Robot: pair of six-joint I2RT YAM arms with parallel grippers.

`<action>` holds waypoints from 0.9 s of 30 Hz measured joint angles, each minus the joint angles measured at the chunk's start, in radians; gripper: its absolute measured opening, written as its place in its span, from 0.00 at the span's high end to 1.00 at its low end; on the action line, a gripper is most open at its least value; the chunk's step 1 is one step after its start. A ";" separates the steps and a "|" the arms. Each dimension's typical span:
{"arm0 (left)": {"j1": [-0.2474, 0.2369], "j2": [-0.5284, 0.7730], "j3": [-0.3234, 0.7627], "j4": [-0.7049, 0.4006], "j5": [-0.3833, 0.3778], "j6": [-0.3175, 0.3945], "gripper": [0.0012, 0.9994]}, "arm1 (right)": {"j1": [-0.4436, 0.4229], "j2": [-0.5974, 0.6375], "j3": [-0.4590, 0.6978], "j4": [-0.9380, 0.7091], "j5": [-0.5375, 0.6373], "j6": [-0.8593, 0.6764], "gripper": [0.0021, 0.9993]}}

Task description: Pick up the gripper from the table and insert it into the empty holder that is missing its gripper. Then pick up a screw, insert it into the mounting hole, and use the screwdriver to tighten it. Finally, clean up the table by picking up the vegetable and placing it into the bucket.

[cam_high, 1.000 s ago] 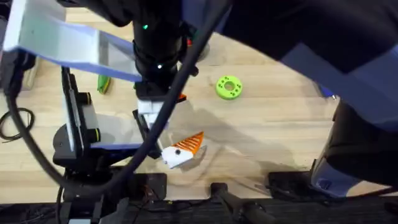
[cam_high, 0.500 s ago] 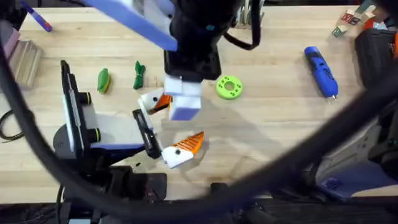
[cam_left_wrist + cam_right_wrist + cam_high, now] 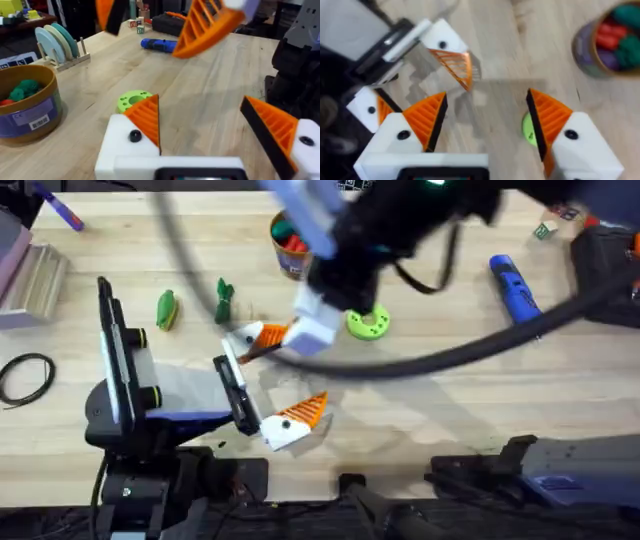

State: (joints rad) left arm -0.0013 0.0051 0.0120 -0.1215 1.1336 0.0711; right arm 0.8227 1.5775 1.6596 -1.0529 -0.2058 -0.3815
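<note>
On the left, two green vegetables [image 3: 166, 310] lie untouched on the tabletop [image 3: 450, 410]. The left hand [image 3: 200, 112] rests low by its base, spread wide with nothing between its fingers. A second ago the right arm loomed dark under the overhead camera and hid most of the scene; it has since swung out over the middle, so the bucket [image 3: 290, 242], a green disc [image 3: 368, 322] and the screwdriver [image 3: 516, 292] far to the right are uncovered again. The holder [image 3: 243, 342] now appears to carry its gripper [image 3: 262, 338], since both white mounts of the left hand show orange fingers from the right wrist. By that reading the insertion looks done and the screw is already in its hole, so the screwdriver comes next. The right hand [image 3: 486, 107] hovers just above that holder, its fingers parted and empty, touching nothing I can see.
</note>
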 joint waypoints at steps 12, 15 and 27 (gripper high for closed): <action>0.000 0.000 0.000 0.000 0.000 0.000 0.01 | -0.323 -0.393 -0.301 0.068 0.228 0.478 0.05; 0.000 0.000 0.000 0.000 0.000 0.000 0.01 | -0.379 -0.472 -0.343 0.089 0.244 0.522 0.05; 0.000 0.000 0.000 0.000 0.000 0.000 0.01 | -0.547 -0.768 -0.620 0.219 0.255 0.663 0.01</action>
State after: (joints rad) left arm -0.0013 0.0051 0.0120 -0.1215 1.1336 0.0711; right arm 0.2757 0.8091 1.0396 -0.8335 0.0490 0.2815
